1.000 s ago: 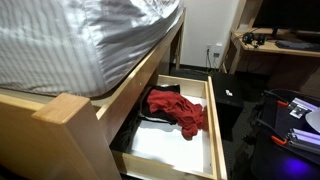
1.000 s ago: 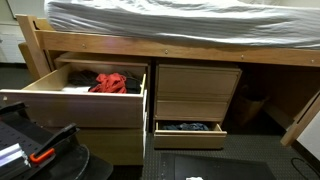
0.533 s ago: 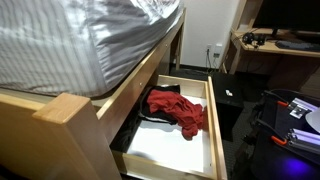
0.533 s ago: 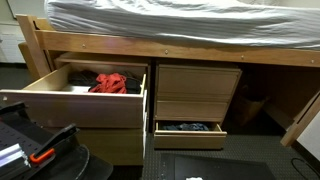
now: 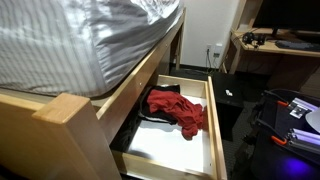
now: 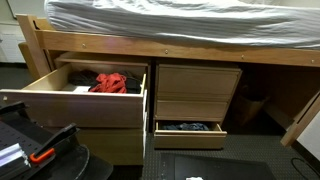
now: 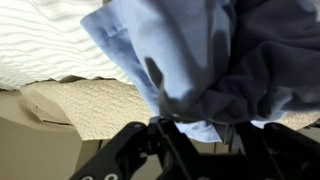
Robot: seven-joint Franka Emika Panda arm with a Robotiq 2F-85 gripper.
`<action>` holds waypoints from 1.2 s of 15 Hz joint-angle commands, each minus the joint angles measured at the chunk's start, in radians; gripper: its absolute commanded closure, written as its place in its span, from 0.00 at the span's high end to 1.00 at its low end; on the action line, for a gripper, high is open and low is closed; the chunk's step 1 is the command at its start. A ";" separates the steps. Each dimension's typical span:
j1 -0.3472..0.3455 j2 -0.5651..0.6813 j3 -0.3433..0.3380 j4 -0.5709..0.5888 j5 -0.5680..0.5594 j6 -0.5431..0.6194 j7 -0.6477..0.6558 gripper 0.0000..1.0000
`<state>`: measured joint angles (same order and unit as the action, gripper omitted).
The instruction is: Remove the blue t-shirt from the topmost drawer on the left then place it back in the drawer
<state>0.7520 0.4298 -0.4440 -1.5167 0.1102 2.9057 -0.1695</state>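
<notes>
Blue t-shirt (image 7: 200, 60) hangs bunched before the wrist camera, gripper (image 7: 165, 130) fingers part open. Exterior views show nothing moved, only red and dark clothing (image 6: 110, 82) in the drawer (image 6: 70, 108). Likely out; return remains.

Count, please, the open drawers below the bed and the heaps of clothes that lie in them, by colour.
Open drawers: 2, the upper drawer and the low drawer.
Red and dark heap: 1, in the upper drawer.
Dark heap: 1, in the low drawer.
Total: 4.
</notes>
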 commanded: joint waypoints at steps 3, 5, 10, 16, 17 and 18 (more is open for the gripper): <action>-0.009 -0.058 0.041 0.002 -0.132 -0.116 0.158 0.84; 0.051 -0.089 -0.005 0.010 -0.182 -0.158 0.233 0.97; 0.226 -0.206 -0.087 0.081 -0.387 -0.375 0.465 1.00; 0.263 -0.239 -0.095 0.092 -0.490 -0.374 0.549 1.00; 0.262 -0.237 -0.095 0.092 -0.488 -0.374 0.548 1.00; 0.262 -0.235 -0.095 0.092 -0.488 -0.374 0.548 1.00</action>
<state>1.0144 0.1953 -0.5386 -1.4251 -0.3778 2.5313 0.3786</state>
